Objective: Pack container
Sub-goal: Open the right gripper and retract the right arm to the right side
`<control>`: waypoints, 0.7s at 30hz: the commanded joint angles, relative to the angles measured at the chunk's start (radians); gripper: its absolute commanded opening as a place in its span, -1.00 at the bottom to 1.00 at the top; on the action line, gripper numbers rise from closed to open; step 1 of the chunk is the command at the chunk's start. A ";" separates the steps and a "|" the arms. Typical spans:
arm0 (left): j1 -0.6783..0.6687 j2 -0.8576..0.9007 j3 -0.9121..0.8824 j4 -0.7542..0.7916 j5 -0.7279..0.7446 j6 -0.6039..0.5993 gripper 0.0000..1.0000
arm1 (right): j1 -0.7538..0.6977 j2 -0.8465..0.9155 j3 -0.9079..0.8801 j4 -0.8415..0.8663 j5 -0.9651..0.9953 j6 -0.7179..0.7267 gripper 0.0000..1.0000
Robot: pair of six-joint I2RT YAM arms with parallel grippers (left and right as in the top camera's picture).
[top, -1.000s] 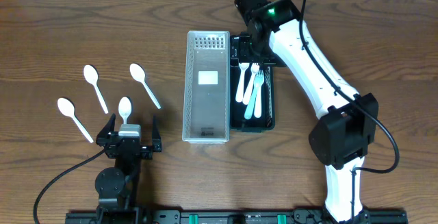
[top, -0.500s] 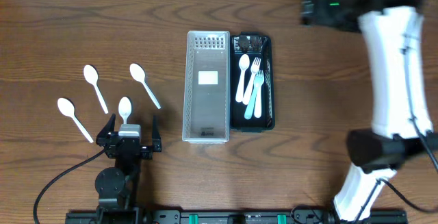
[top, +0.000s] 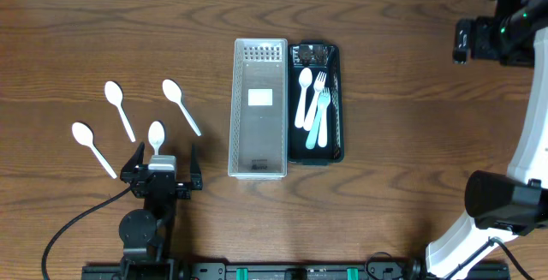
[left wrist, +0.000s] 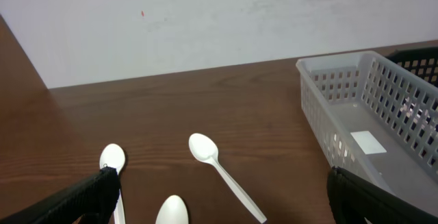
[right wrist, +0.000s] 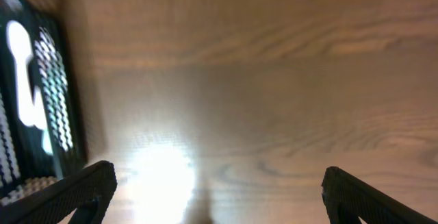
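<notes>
Several white plastic spoons lie on the left of the table, among them one and another just ahead of my left gripper, which stands open and empty. In the left wrist view that nearest spoon lies between the open fingers. A clear slotted basket sits mid-table. A black tray beside it holds a white spoon, a white fork and a light blue fork. My right gripper hangs open over bare wood at the far right, holding nothing.
The right wrist view is blurred. It shows wood under the gripper and the black tray at the left edge. The white wall rises behind the table. The right arm's base stands at the front right.
The right arm has swung from above the black tray's far end out to the right edge of the table. The left arm and all cutlery stayed put.
</notes>
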 commanded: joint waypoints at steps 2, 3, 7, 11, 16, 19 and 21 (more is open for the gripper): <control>-0.003 0.000 -0.013 -0.038 0.021 0.014 0.96 | -0.041 0.007 -0.159 0.065 0.024 -0.041 0.99; -0.003 0.000 -0.013 -0.038 0.021 0.014 0.96 | -0.051 0.007 -0.200 0.097 0.024 -0.046 0.99; -0.003 0.000 -0.013 -0.038 0.021 0.014 0.96 | -0.091 0.007 -0.312 0.197 0.024 -0.076 0.99; -0.003 0.000 -0.013 -0.038 0.021 0.014 0.96 | -0.133 0.007 -0.385 0.282 0.023 -0.082 0.99; -0.003 0.000 -0.013 -0.038 0.016 0.014 0.97 | -0.169 0.007 -0.487 0.389 0.024 -0.083 0.98; -0.003 0.000 -0.013 -0.038 0.017 0.014 0.96 | -0.186 0.007 -0.565 0.458 0.024 -0.082 0.99; -0.003 0.000 -0.013 -0.038 0.017 0.014 0.96 | -0.191 0.007 -0.610 0.481 0.023 -0.082 0.99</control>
